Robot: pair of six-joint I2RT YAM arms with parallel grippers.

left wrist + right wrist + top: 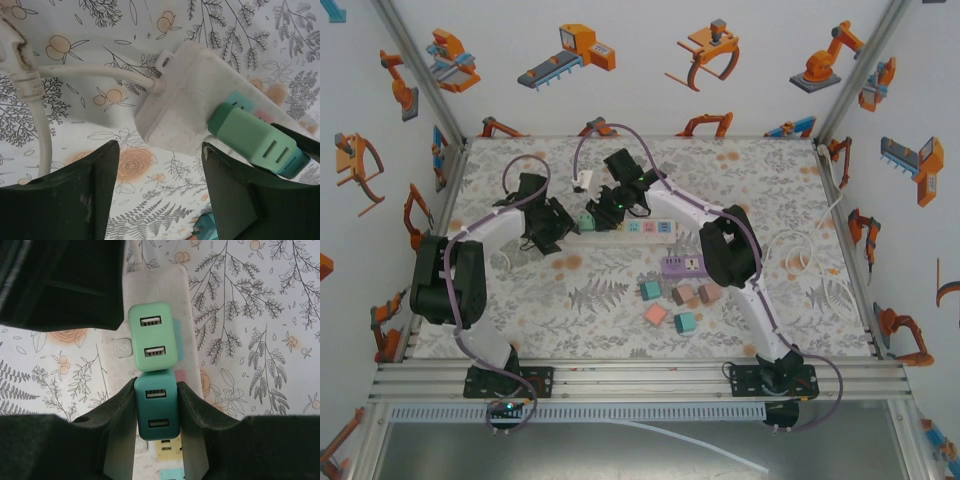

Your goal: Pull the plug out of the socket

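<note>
Status from my end: the grab looks done, the pull isn't. R side first: right gripper (156, 385) has its jaws closed on the dark teal plug (156, 410), w/ one pad on each flank and no gap I can see. That plug sits in the white power strip (155, 282), touching the light green plug (152, 337) in the next slot. Both look fully seated, though the wrist cam looks straight down on them, so I can't rule out a slight lift. From the top cam the strip (640, 228) lies mid-table between the two arms, w/ the right gripper (618, 200) over its left half. L side: left gripper (159, 147) is down at the cord end of the strip (185, 100). Its jaws stand partly apart w/ nothing clamped. The strip's corner is just beyond the fingertips and the right-hand finger (235, 195) is about at its edge. The cord (90, 72) runs off to the side. My read: approx. halfway. Left to do: brace the strip w/ the L arm, then draw the teal plug straight out.
</note>
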